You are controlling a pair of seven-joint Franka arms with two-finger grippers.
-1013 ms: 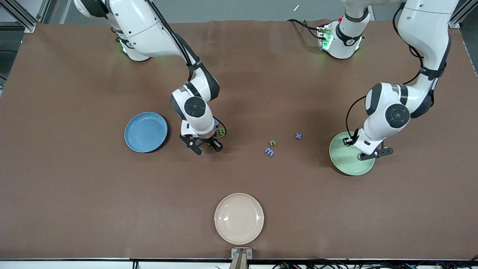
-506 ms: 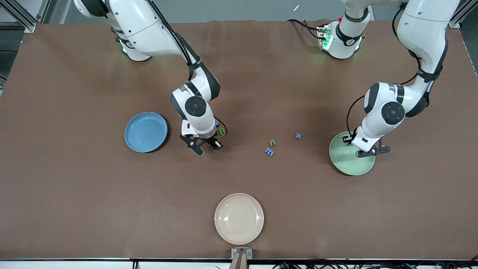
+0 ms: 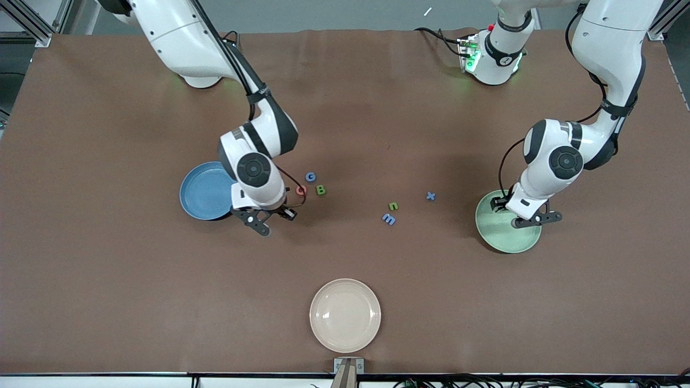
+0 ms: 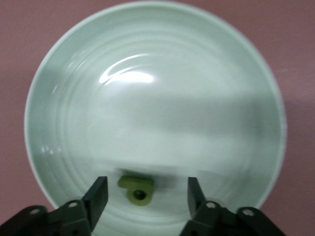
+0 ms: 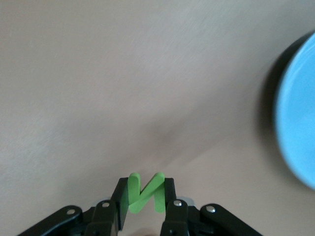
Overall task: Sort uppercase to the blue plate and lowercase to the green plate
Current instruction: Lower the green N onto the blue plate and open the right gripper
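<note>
Front view: the right gripper [image 3: 268, 217] is seen over bare table just beside the blue plate [image 3: 207, 189]. Right wrist view: its fingers are clamped on the green N [image 5: 145, 192], which is lifted clear of the table, with the blue plate's rim [image 5: 298, 123] close by. The G [image 3: 310, 177], Q [image 3: 301, 189] and B [image 3: 321, 189] are grouped on the table near the blue plate, toward the left arm's end from it. The n [image 3: 393, 206], m [image 3: 388, 219] and x [image 3: 430, 196] lie farther along that way. The left gripper [image 3: 531, 218] is held over the green plate [image 3: 498, 231]. Left wrist view: its fingers [image 4: 98, 195] are spread wide and hold nothing, and the p [image 4: 136, 187] is seen lying in the green plate [image 4: 162, 78] between them.
</note>
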